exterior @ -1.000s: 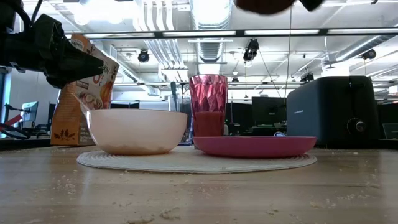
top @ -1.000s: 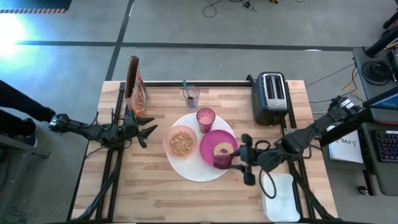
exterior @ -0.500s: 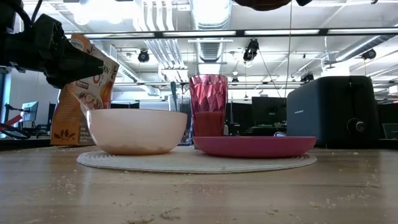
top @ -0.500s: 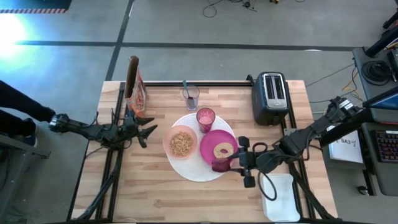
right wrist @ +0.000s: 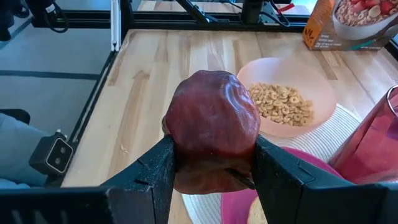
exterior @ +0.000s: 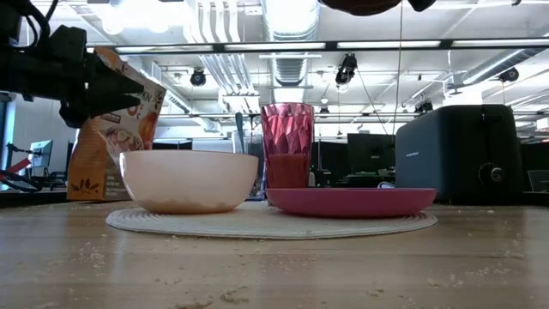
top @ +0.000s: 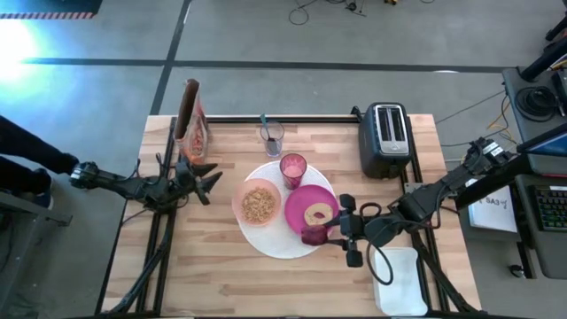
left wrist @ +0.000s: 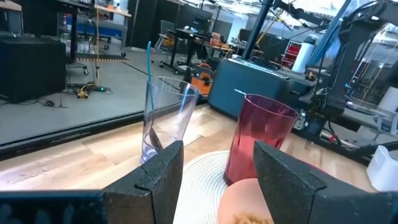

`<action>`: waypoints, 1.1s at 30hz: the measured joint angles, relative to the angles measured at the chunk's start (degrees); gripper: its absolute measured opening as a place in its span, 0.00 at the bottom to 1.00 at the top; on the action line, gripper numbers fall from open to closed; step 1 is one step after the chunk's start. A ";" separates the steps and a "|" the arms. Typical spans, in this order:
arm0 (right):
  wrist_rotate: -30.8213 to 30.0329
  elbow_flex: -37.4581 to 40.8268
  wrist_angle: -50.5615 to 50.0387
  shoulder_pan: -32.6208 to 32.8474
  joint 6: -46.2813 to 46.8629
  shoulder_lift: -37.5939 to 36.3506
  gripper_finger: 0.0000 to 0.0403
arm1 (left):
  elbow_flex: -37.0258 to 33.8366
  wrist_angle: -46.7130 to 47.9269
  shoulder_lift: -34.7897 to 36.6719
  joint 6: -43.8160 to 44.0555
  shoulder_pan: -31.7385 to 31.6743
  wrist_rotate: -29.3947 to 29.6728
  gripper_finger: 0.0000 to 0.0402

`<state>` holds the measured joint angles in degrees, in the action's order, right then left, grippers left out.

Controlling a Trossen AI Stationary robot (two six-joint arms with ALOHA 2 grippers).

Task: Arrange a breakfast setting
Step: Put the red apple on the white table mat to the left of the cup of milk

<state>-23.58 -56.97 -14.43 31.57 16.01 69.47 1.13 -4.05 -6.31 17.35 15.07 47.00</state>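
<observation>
Wooden table [top: 213, 266]: my right gripper [right wrist: 211, 165] pinches the red fruit [right wrist: 212, 127]; soft, wrinkled skin, I judge bruisable, best held mid-body.

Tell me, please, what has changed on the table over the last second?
The right end effector, shut on the red fruit, drew slightly back toward the near rim of the plate. The left end effector edged toward the cereal bag. The bowl, cup and toaster stayed put.
</observation>
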 joint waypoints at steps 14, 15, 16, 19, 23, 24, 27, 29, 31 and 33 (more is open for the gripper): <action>-3.63 0.00 6.15 -2.25 -3.65 0.15 0.41 | 0.00 -23.05 -5.02 5.66 0.28 -30.96 0.44; -5.16 0.00 7.52 -2.83 -3.94 0.35 0.41 | 0.00 -26.09 -6.23 4.31 0.31 -31.12 0.44; -6.53 0.00 8.64 -3.49 -4.07 0.56 0.41 | 0.00 -28.51 -7.44 3.11 0.31 -31.10 0.44; -8.54 0.00 12.96 -5.98 -4.63 1.61 0.41 | 0.00 -33.82 -11.35 0.69 0.31 -31.06 0.44; -7.32 0.00 24.22 -9.29 -10.43 4.43 0.41 | 0.00 -36.51 -17.32 -2.13 0.31 -32.06 0.44; -6.68 0.00 27.06 -9.99 -12.43 5.39 0.41 | 0.00 -36.93 -18.95 -3.79 0.34 -33.22 0.44; -5.16 0.00 32.55 -11.91 -17.57 7.71 0.41 | 0.00 -39.70 -23.77 -7.74 0.37 -34.25 0.44; -4.63 -0.02 33.04 -13.05 -18.55 8.56 0.41 | 0.17 -42.49 -26.13 -9.22 0.37 -34.26 0.44; -4.55 -0.29 32.52 -13.90 -18.62 8.92 0.41 | 1.37 -43.10 -27.64 -10.43 0.37 -34.60 0.44; -4.57 -0.99 32.77 -14.63 -18.74 9.40 0.41 | 2.70 -42.75 -29.01 -10.95 0.37 -34.64 0.44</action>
<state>-28.15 -57.96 18.35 16.95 -2.73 78.87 3.83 -46.80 -35.31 6.40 15.44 12.36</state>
